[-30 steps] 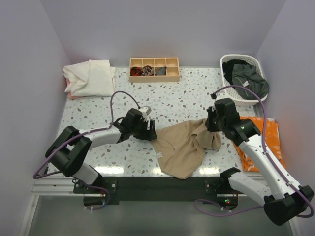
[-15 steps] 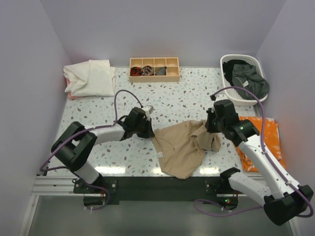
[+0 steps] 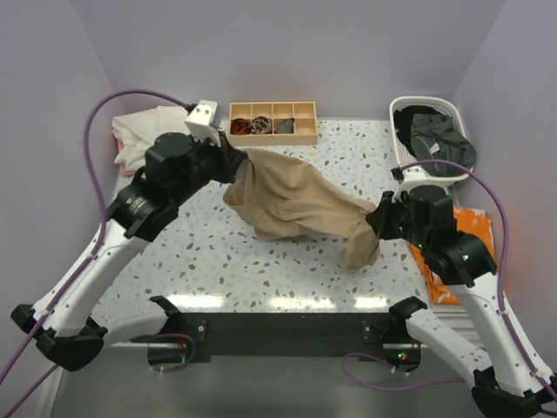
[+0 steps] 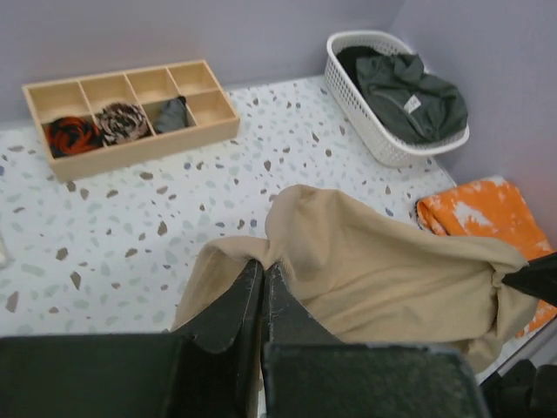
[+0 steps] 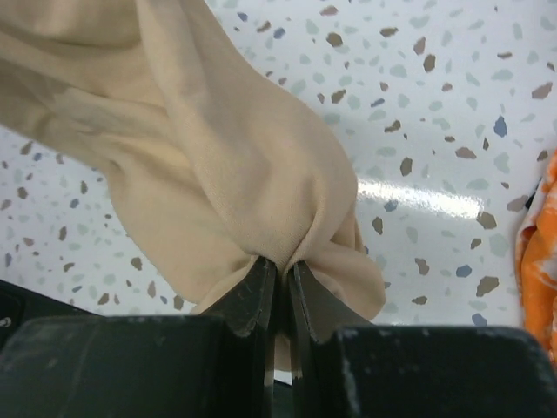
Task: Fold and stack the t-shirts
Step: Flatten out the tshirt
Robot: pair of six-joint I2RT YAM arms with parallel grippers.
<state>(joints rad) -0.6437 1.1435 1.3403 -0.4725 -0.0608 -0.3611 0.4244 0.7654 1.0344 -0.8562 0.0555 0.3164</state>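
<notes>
A tan-beige t-shirt (image 3: 296, 205) hangs stretched above the table between both arms. My left gripper (image 3: 237, 164) is shut on its upper left edge, seen pinched at the fingertips (image 4: 264, 268). My right gripper (image 3: 376, 223) is shut on a bunched fold of the same shirt (image 5: 218, 165) at the right end (image 5: 280, 266), cloth drooping below it. A cream-white t-shirt (image 3: 161, 138) lies folded at the back left. A dark green t-shirt (image 3: 439, 139) sits in the white basket (image 3: 409, 170).
A wooden divided tray (image 3: 272, 123) with small dark items stands at the back centre. An orange cloth (image 3: 483, 248) lies at the right edge under my right arm. The terrazzo tabletop (image 3: 218, 261) shows in front of the shirt.
My left gripper closed on the tan shirt's edge and lifted it up and back to the left. The right gripper rose slightly to the right, so the shirt now hangs spread between them.
</notes>
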